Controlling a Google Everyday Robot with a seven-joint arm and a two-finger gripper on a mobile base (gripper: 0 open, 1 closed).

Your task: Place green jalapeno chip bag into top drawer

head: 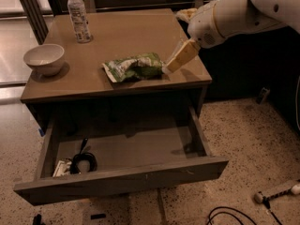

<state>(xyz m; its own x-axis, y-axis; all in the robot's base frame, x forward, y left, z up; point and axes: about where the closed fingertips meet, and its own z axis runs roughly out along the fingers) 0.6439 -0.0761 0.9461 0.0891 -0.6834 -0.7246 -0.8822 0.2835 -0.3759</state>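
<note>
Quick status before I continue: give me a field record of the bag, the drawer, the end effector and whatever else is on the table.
green jalapeno chip bag: lying flat on the table, near its front edge, right of centre
top drawer: pulled open below the table; dark coiled cord in its front left corner
end effector: over the table's right side, tip at the bag's right end; contact unclear
white bowl: table's left edge
clear bottle: upright, back left
task state: bag not yet in drawer
</note>
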